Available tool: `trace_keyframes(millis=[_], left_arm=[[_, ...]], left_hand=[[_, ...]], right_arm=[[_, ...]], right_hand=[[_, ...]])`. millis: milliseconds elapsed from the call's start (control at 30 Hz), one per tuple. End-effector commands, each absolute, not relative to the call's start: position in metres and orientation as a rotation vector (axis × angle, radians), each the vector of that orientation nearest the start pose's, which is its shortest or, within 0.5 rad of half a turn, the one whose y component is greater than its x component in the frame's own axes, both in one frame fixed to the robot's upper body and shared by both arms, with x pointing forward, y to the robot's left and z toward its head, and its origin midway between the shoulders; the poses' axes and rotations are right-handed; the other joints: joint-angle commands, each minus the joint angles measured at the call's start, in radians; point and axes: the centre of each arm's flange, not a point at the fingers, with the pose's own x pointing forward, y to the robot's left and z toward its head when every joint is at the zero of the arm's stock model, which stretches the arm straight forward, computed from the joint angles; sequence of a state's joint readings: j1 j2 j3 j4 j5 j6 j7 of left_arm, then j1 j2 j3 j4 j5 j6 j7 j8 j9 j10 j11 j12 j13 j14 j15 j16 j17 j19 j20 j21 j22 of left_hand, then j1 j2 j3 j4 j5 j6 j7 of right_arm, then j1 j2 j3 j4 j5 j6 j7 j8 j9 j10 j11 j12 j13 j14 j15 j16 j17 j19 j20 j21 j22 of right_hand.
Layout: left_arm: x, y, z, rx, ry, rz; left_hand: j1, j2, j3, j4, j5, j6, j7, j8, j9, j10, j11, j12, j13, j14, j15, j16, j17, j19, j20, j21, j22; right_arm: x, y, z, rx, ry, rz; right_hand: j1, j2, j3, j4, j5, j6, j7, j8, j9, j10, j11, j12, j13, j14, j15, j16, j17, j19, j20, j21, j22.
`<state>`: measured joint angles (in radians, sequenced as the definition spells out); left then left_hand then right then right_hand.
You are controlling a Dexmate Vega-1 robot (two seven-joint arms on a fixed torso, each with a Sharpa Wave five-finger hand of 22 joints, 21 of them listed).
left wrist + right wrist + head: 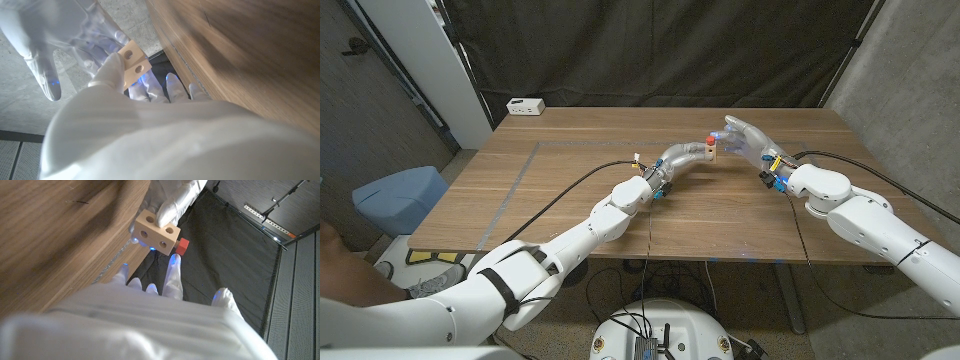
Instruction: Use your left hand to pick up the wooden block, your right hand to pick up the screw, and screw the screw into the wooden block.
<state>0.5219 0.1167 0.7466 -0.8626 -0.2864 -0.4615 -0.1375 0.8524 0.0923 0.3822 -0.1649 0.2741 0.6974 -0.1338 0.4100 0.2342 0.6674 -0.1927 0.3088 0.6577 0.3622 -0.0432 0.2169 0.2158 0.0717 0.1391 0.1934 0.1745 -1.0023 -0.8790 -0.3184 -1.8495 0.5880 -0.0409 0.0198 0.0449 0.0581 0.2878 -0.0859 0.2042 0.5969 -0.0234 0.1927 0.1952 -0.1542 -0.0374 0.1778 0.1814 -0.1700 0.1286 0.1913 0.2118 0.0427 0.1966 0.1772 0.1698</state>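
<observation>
my left robot hand [692, 155] is gripping the wooden block [156, 231]; my right robot hand [748, 140] is open beside the red-headed screw [183, 245], needing steady turning.

Head view: high, fixed, looking down and forward over the wooden table [570, 190], both arms entering from the bottom corners. Left wrist view: very close, along the left hand [150, 120], table tilted along the right side. Right wrist view: equally close, along the right hand [150, 310]. All three share the wooden block [710, 150] [134, 62] [156, 232]
</observation>
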Motion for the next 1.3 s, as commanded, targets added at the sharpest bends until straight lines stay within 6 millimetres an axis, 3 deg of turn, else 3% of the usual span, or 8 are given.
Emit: trace_keyframes(millis=[33,1300], left_arm=[[0.6714,0.0164,-0.0275,0.314,-0.649,-0.635],[0.6717,0.0157,-0.0289,0.312,-0.646,-0.642]], left_hand=[[0.001,0.010,0.016,0.010,0.004,0.051,0.002,0.005,0.004,0.005,0.002,0.007,0.003,0.007,-0.042,-0.001,0.005,0.004,0.006,0.007,0.006],[-0.001,0.013,0.019,0.012,0.005,0.047,0.001,0.004,0.006,0.004,0.004,0.005,0.001,0.006,-0.040,-0.002,0.005,0.005,0.006,0.007,0.006]], right_arm=[[0.5651,-0.2754,0.0122,-0.361,-0.502,0.364],[0.5557,-0.2808,0.0081,-0.343,-0.501,0.326]], right_hand=[[-0.006,0.002,0.004,0.005,0.005,0.019,0.003,0.011,0.001,0.000,0.001,0.008,0.003,-0.077,0.002,0.008,0.004,-0.003,-0.001,0.007,0.003],[0.000,0.007,0.006,0.009,0.015,0.105,0.016,0.035,0.002,0.050,-0.009,0.024,0.002,-0.054,0.001,0.019,-0.001,0.014,-0.007,0.016,0.003]])
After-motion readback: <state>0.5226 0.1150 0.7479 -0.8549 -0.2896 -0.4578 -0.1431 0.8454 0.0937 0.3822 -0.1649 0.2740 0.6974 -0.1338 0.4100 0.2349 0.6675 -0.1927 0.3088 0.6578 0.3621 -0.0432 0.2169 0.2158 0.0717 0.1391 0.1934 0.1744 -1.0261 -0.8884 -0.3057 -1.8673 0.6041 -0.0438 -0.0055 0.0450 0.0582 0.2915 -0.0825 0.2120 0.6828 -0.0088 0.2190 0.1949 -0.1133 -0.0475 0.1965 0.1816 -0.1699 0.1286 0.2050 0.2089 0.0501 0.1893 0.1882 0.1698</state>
